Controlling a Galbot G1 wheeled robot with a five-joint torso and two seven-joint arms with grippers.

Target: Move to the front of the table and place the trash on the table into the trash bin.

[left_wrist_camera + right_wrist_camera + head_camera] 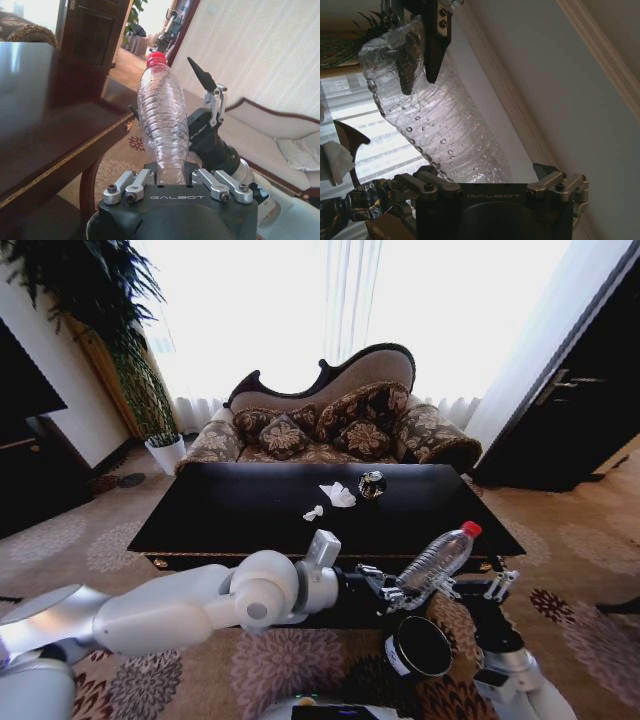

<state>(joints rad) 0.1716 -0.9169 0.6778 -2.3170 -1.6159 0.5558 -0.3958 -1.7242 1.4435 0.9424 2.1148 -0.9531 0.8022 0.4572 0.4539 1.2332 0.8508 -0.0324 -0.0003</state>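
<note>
My left gripper (398, 592) reaches across in front of the table (240, 515) and is shut on the base of the clear crinkled bottle (437, 558), whose red cap points up and to the right. In the left wrist view the bottle (162, 117) rises straight out of the left gripper (170, 176). The trash bin (418, 645) stands on the carpet just below the held bottle. Beside the bottle, my right gripper (503, 580) points upward and is open with nothing in it. Two white paper wads (337, 495) (313, 512) and a dark shiny round object (372, 484) lie on the table.
A patterned sofa (330, 425) stands behind the table. A white plant pot (166, 452) sits at the far left and a dark door (570, 410) at the right. Flowered carpet (590, 540) lies open to the table's right.
</note>
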